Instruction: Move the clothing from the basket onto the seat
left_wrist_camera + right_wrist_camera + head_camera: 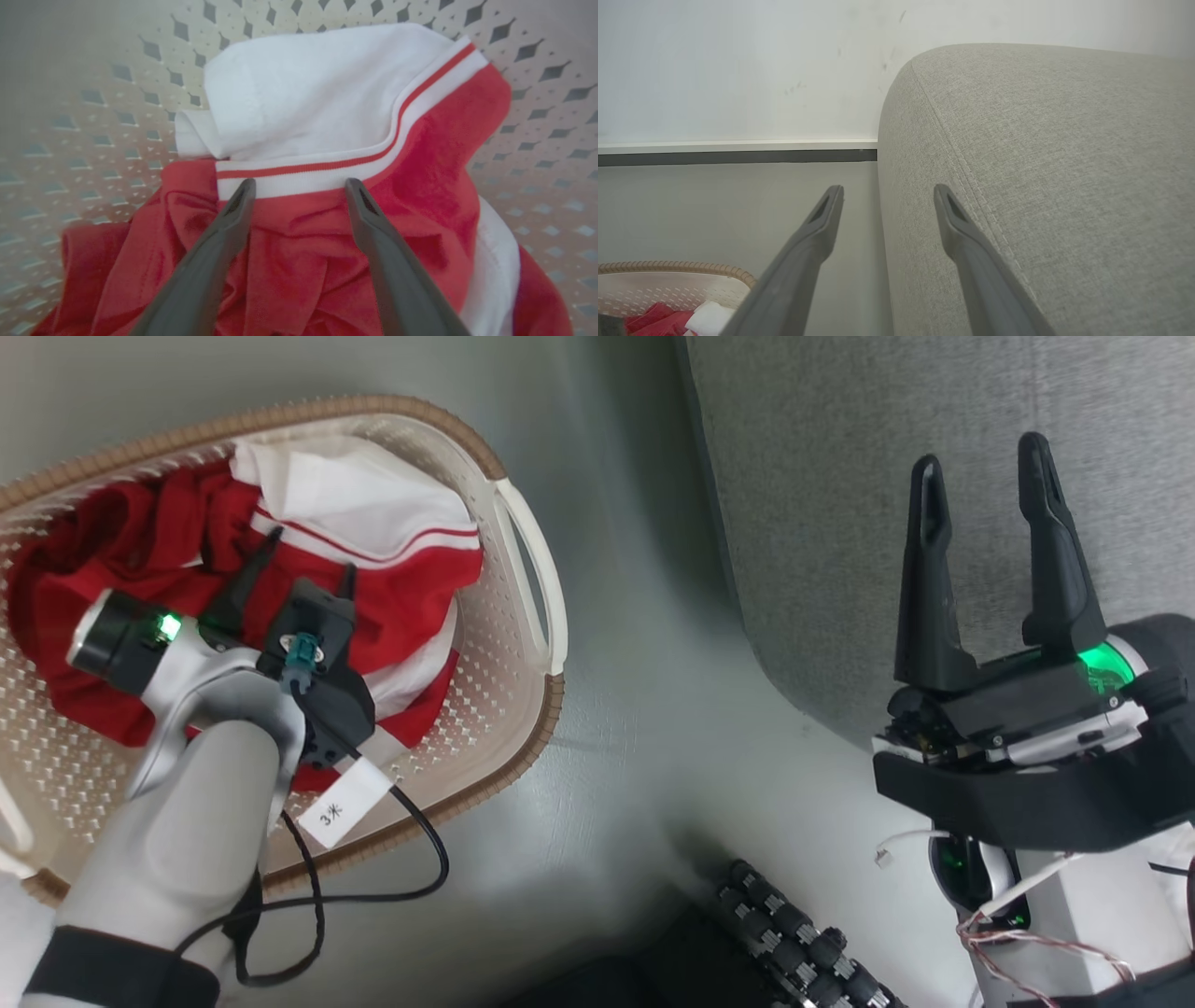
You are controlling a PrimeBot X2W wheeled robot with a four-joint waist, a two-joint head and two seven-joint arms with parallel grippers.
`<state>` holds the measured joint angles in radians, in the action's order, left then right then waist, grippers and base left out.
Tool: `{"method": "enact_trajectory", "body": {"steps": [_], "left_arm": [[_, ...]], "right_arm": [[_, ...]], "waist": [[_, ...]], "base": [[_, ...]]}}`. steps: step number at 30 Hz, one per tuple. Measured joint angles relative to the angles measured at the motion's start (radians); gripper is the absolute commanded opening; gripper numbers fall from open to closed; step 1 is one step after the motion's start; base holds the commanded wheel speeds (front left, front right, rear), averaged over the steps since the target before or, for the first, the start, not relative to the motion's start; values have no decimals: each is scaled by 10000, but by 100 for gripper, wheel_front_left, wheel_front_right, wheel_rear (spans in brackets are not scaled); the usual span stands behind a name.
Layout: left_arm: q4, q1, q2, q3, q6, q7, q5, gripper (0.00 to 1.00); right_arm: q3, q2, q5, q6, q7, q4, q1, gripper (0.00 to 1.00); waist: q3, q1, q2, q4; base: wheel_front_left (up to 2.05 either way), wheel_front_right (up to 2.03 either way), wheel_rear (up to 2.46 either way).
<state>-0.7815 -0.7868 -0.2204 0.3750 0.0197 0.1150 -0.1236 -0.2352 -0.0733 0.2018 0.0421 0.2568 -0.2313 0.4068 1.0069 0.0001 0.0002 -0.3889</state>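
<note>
L gripper (299, 185) over clothing (322, 102) in basket (93, 135)

Grey floor (635, 709) meets a white wall (738, 70) along a dark skirting strip (738, 157)

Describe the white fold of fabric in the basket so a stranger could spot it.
Left of the big grey sofa, a brown-rimmed cream basket sits on the floor. Among the red clothing inside, the white fold tops the far end: the largest white patch, edged by a thin red stripe.
</note>
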Motion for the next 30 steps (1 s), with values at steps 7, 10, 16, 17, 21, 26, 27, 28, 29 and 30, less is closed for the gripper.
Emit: {"method": "enact_trajectory", "body": {"steps": [7,10,16,17,21,26,27,28,29,30], "left_arm": [[-328,-445,-52,-69,401,117,-105,100],[-437,-545,-52,-107,523,194,-115,100],[-836,-637,-36,-127,639,245,-199,100],[-895,-662,-27,-140,652,230,-199,100],[-1164,-667,27,-144,685,142,-199,0],[-1344,-672,40,-121,685,142,-201,0],[-1365,-676,42,-117,685,142,-201,0],[-1383,-677,38,-125,685,146,-199,0],[-1409,-675,23,-136,685,182,-199,0],[-1425,-674,10,-144,685,247,-196,0]], "right_arm": [[-10,81,0,-125,0,203,346,100],[-13,98,0,-159,2,282,349,100],[-92,136,-2,-209,2,428,361,100],[-96,144,-2,-232,2,443,361,100],[-96,159,-2,-247,2,510,375,100],[-92,178,-2,-261,2,621,546,100],[-88,182,-2,-261,2,644,570,100],[-100,186,-2,-284,2,692,590,100],[-150,186,-2,-336,0,763,625,100],[-207,196,0,-336,2,821,669,100]], "waist": [[407,-1,0,-116],[440,-1,-1,-139],[468,-1,-2,-173],[468,-1,-1,-178],[460,-2,-1,-202],[430,-2,-1,-236],[422,-2,-2,-243],[412,-2,-2,-252],[398,-2,-1,-268],[378,-2,-1,-288]], "base": [[0,0,0],[0,0,0],[0,0,0],[0,0,0],[0,0,0],[0,0,0],[0,0,0],[0,0,0],[0,0,0],[0,0,0]]}}
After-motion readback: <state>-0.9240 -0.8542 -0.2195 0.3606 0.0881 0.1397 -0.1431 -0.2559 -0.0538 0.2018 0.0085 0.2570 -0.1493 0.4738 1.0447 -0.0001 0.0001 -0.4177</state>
